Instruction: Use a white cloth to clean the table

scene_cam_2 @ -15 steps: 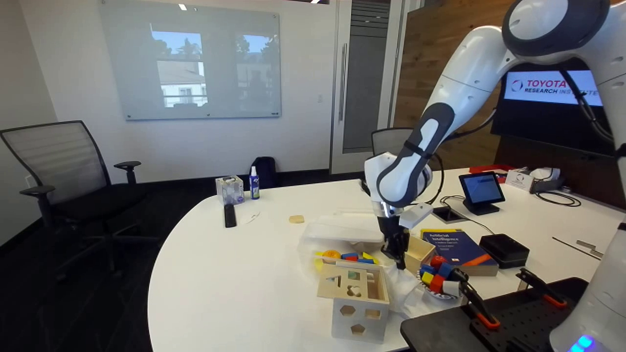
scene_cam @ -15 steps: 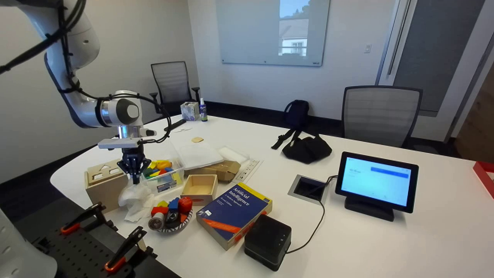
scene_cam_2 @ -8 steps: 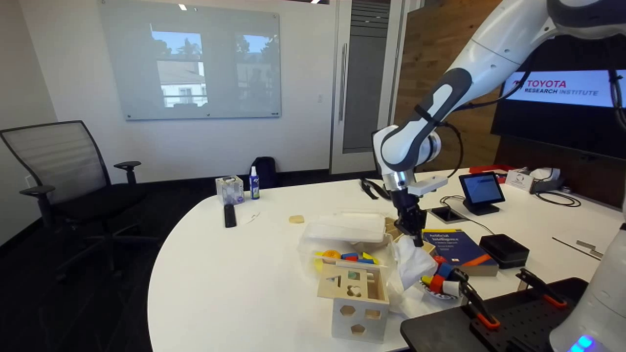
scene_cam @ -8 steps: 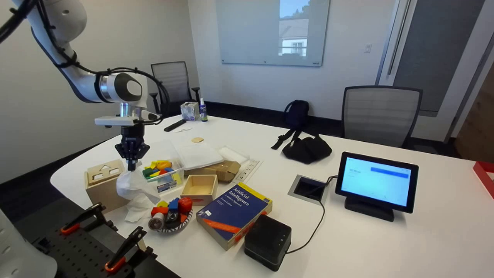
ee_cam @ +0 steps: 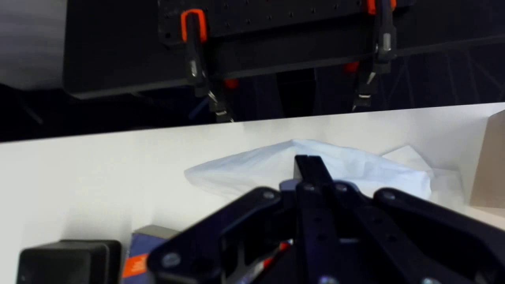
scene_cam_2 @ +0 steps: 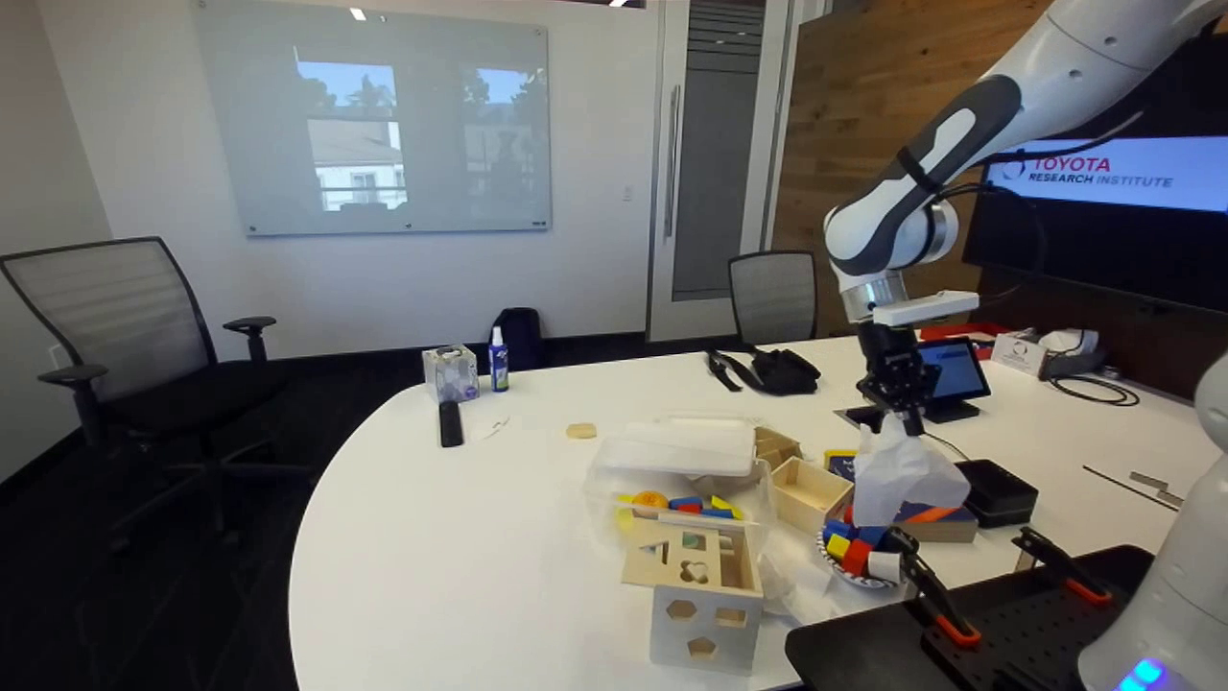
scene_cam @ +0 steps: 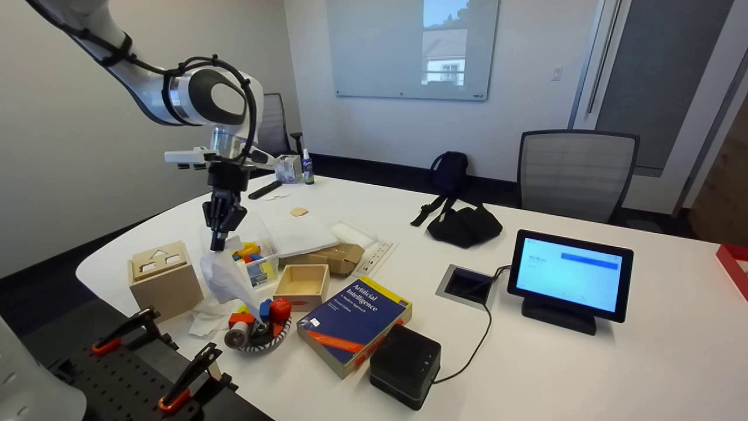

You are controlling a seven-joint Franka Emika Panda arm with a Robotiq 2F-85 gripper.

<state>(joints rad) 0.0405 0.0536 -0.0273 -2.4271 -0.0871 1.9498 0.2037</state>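
My gripper (scene_cam: 218, 242) is shut on a thin white cloth (scene_cam: 225, 279), which hangs down from the fingertips. In an exterior view the gripper (scene_cam_2: 911, 420) holds the cloth (scene_cam_2: 902, 480) in the air in front of the book and above the bowl. In the wrist view the fingers of the gripper (ee_cam: 309, 157) are together, and the cloth (ee_cam: 355, 167) spreads to both sides beneath them. The large white table (scene_cam_2: 432, 557) is below. Another white sheet (scene_cam: 205, 318) lies on the table beside the shape box; it also shows in the wrist view (ee_cam: 410, 157).
A wooden shape box (scene_cam_2: 705, 629), a clear bin (scene_cam_2: 600, 480) of toys, a small wooden box (scene_cam: 302, 286), a bowl (scene_cam: 274, 345) of blocks, a blue book (scene_cam: 350, 321) and a black box (scene_cam: 405, 365) crowd the near side. Clamps (scene_cam: 190, 377) stick up at the mount.
My gripper has risen from beside the shape box with the cloth and moved over towards the bowl and book. The cloth has lifted off; the other white sheet stays on the table.
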